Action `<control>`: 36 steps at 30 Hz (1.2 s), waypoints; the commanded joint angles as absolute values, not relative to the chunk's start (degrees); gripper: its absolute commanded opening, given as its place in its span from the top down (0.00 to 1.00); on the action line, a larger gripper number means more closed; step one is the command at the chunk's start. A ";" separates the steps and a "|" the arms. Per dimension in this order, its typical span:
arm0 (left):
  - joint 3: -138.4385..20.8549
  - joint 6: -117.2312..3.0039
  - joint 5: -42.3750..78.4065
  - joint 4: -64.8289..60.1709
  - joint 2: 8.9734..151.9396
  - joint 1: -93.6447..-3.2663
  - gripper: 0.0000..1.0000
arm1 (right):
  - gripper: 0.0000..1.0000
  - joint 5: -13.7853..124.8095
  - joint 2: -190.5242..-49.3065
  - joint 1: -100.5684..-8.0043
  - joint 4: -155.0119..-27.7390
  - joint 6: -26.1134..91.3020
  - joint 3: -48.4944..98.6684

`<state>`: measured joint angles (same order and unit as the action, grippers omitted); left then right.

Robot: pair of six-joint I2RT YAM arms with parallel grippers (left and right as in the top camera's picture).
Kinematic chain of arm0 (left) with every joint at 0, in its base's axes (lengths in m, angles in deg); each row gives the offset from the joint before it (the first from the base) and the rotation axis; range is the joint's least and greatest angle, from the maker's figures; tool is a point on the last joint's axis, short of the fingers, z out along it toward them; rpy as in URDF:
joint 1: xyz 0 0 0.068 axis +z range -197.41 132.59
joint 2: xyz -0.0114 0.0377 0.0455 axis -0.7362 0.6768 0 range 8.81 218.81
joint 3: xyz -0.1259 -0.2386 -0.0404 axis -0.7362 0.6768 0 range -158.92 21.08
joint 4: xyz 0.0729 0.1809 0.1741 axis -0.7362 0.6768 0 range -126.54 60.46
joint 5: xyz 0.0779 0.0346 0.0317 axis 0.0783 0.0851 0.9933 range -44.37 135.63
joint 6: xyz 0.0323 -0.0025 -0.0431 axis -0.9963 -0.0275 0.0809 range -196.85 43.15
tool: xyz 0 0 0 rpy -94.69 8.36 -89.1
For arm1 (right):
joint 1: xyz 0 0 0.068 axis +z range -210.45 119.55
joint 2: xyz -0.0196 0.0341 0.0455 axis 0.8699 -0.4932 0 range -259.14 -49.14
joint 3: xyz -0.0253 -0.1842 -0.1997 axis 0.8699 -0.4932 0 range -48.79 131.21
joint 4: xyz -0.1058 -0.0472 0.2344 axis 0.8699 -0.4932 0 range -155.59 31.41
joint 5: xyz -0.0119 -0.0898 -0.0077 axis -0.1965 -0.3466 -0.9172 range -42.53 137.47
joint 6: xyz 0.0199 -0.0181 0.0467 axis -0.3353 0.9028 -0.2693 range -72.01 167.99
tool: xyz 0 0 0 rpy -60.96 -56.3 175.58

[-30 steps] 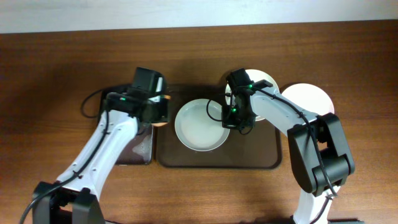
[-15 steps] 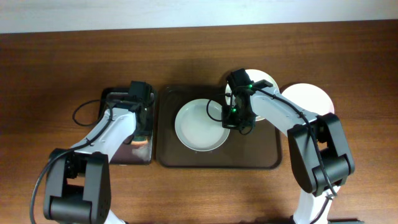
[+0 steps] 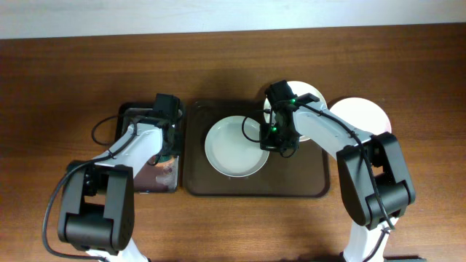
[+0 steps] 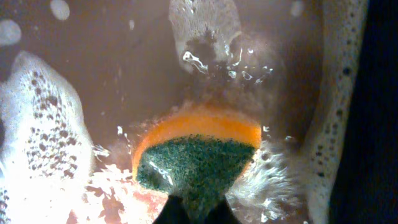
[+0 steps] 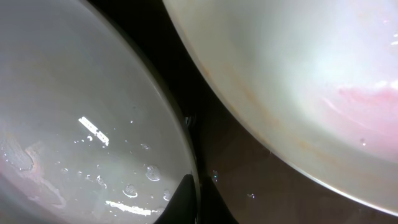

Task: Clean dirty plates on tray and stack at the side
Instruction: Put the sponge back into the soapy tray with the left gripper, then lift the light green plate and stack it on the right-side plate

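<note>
Wooden table: left hand pinching sponge; right hand clamped on plate rim.

Count as observed from above.

Plates: three. These are the centre plate, a second plate partly hidden by an arm, and a third plate directly on the counter.

Trays: two. One dark brown tray and one narrower black tray.

Sponges: one green-and-orange sponge.

Robot arms: two, the left arm and the right arm.
</note>
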<state>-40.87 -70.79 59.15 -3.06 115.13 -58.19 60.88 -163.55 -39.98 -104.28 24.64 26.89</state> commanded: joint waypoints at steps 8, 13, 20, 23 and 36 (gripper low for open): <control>-47.21 -70.92 48.27 11.36 116.79 -57.73 0.41 | 0.96 58.65 -158.33 -39.78 -105.13 30.28 29.73; -47.08 -70.94 47.96 11.34 116.82 -57.73 0.78 | 0.96 50.21 -149.85 -39.76 -106.64 32.55 29.99; -46.44 -70.92 55.61 12.41 116.79 -57.73 0.92 | 0.96 20.75 -144.69 -33.49 -108.28 37.42 29.99; -46.97 -70.92 59.96 14.27 116.79 -57.73 0.70 | 0.96 10.69 -144.69 -29.34 -108.06 40.70 29.99; -50.73 -69.36 60.00 7.95 116.97 -57.73 0.23 | 0.96 -9.81 -144.14 -19.26 -103.74 38.01 29.99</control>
<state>-50.88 -70.83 59.41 8.24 116.29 -57.78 -6.53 -146.35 -19.46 -104.04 40.38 28.88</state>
